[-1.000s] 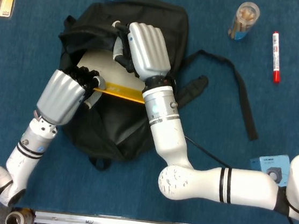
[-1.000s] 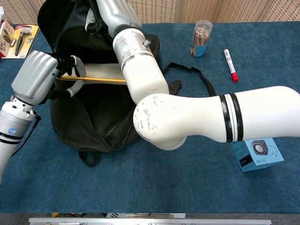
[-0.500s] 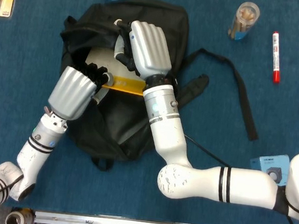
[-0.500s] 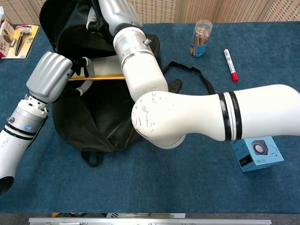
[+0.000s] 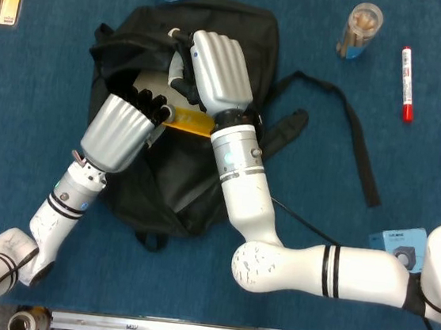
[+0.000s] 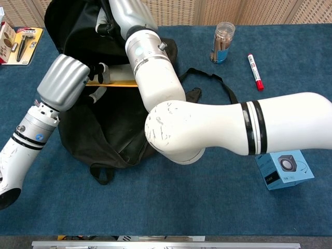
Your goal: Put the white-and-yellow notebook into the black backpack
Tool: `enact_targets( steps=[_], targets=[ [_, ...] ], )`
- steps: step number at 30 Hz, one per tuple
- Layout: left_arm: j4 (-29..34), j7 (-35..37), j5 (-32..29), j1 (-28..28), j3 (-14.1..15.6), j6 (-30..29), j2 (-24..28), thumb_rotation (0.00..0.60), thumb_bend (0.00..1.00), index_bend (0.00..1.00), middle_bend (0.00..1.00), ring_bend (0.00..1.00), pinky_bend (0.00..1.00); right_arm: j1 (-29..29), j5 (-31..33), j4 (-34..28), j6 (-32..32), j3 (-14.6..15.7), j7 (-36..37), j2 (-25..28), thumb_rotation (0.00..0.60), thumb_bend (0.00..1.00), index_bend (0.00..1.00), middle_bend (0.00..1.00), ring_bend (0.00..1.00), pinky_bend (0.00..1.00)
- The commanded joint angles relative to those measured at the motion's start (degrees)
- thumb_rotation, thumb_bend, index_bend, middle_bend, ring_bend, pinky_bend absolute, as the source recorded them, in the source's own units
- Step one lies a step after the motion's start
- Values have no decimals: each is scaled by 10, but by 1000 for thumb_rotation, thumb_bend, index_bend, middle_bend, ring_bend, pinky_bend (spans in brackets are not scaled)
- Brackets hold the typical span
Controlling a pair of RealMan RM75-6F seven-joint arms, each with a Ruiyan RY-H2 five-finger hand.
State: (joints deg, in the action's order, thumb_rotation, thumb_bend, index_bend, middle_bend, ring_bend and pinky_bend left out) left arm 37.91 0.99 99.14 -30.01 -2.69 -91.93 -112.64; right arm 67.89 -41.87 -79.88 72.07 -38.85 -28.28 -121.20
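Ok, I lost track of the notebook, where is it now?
In the head view the notebook sits partway inside the backpack mouth, left of centre, between the left hand and the right hand; only its yellow edge and some white show.

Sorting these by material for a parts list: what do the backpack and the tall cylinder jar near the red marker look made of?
Black backpack: soft woven fabric, likely nylon, matte; it creases and sags. Jar: clear plastic or glass, glossy; its brown contents show through the wall.

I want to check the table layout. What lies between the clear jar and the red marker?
Only bare blue table; nothing lies between the clear jar and the red marker. Both views show this.
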Motion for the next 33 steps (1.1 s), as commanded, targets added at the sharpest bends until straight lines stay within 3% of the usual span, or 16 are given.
enact_targets(
  steps=[1,10,21,27,33],
  targets=[
    [-21,-17,6,-5,8,-1,-6,600,352,578,628,571,681,0,0,-1,1,0,1,0,600,861,741,648,647,830],
    [-38,-53,-9,-13,3,16,-12,600,353,579,629,571,681,1,2,-3,2,3,2,0,600,861,741,648,647,830],
    [1,-89,-35,-5,-2,37,-7,600,346,556,618,556,681,1,3,-2,4,4,0,1,600,856,741,645,647,830],
    [26,-77,-54,15,-12,18,4,600,83,491,586,545,666,0,4,-4,4,3,-2,6,600,856,741,645,647,830],
    [47,-77,-64,35,-16,-1,12,600,33,450,558,539,663,-1,6,-5,4,4,-2,8,600,856,741,645,647,830]
  ],
)
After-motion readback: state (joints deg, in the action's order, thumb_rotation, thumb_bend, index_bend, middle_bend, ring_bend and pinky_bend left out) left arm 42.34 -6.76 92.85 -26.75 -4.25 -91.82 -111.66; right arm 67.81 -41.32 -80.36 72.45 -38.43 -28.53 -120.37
